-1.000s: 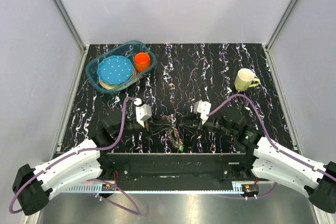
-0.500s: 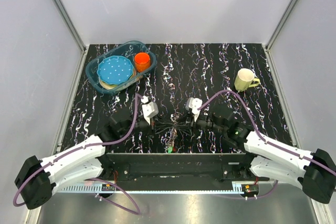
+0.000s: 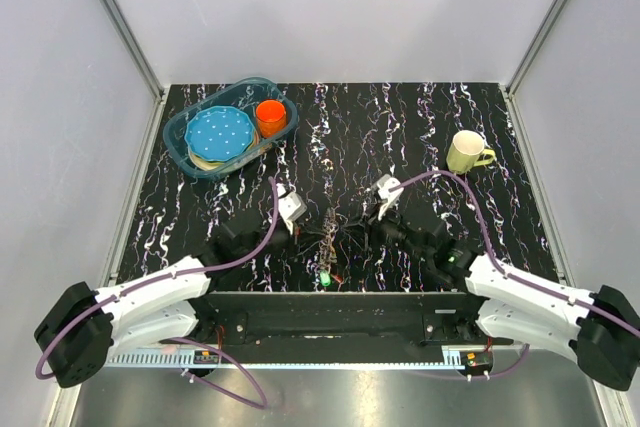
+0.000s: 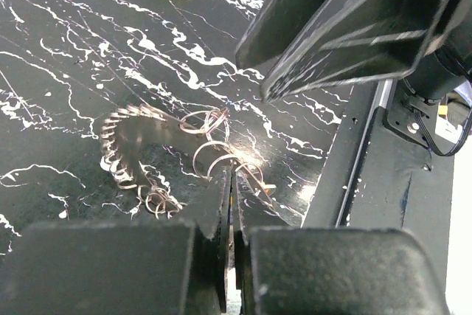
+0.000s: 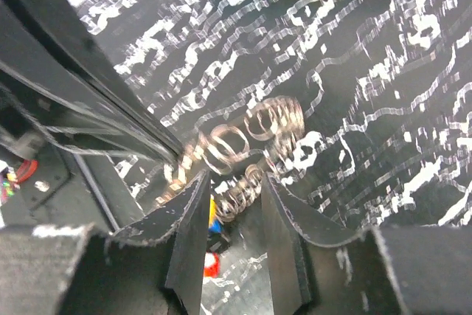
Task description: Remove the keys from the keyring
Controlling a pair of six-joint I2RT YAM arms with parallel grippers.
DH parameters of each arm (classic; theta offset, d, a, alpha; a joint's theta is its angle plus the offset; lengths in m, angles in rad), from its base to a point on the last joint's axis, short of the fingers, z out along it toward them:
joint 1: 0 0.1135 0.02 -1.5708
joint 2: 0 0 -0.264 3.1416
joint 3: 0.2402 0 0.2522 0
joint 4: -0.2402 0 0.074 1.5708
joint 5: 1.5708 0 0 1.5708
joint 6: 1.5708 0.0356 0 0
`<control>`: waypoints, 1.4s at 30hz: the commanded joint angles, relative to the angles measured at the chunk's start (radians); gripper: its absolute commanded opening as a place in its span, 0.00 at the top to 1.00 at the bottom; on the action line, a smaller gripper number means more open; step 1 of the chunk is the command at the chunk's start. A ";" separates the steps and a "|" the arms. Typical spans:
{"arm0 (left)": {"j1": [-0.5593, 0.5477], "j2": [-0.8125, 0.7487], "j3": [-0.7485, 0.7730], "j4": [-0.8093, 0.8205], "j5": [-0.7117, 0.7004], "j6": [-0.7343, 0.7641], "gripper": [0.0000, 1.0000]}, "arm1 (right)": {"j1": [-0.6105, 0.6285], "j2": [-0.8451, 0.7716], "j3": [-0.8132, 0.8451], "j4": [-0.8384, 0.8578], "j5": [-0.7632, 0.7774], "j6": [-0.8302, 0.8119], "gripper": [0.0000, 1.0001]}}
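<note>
Fingers [image 4: 220,219] of the left gripper are clenched flat together, their thin black tips right at the keyring [image 4: 215,149], a coil of shiny wire loops; whether they pinch it I cannot tell. The right gripper's fingers [image 5: 186,234], matte black wedges, are parted near the coils. The silvery toothed keys [image 3: 328,232] hang in the air above the glossy black marbled table [image 3: 420,127], near its front edge. A pale mug [image 3: 468,152] and a plastic tub [image 3: 190,127] stand well apart higher up.
</note>
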 commanded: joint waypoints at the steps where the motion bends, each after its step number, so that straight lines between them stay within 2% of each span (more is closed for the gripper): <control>1: 0.000 -0.012 -0.034 0.119 -0.079 -0.039 1.00 | -0.001 0.089 -0.126 0.198 0.136 0.034 0.60; 3: 0.000 -0.007 -0.039 0.122 -0.090 -0.049 1.00 | -0.001 0.144 -0.177 0.328 0.134 0.017 0.60; 5: 0.000 -0.003 -0.036 0.113 -0.105 -0.051 1.00 | -0.001 0.210 -0.172 0.355 0.102 0.016 0.60; 8: 0.000 -0.006 -0.037 0.108 -0.118 -0.043 1.00 | -0.001 0.269 -0.190 0.440 -0.059 -0.009 0.58; 10: -0.001 -0.006 -0.037 0.113 -0.124 -0.042 1.00 | -0.001 0.322 -0.232 0.610 -0.105 -0.016 0.58; 12: 0.000 -0.003 -0.037 0.118 -0.124 -0.043 1.00 | -0.001 0.367 -0.270 0.721 -0.102 -0.025 0.57; 14: 0.000 0.005 -0.040 0.127 -0.122 -0.048 1.00 | -0.001 0.436 -0.257 0.741 -0.105 -0.058 0.57; 17: 0.000 0.014 -0.044 0.137 -0.124 -0.054 1.00 | -0.001 0.565 -0.243 0.857 -0.117 -0.073 0.57; 21: 0.000 0.019 -0.045 0.144 -0.125 -0.060 1.00 | -0.001 0.741 -0.263 1.211 -0.166 -0.064 0.56; 23: 0.000 0.020 -0.042 0.142 -0.125 -0.060 1.00 | -0.002 0.826 -0.252 1.282 -0.180 -0.065 0.55; 42: 0.000 0.042 -0.044 0.153 -0.127 -0.063 1.00 | -0.001 0.873 -0.160 1.290 -0.289 -0.187 0.55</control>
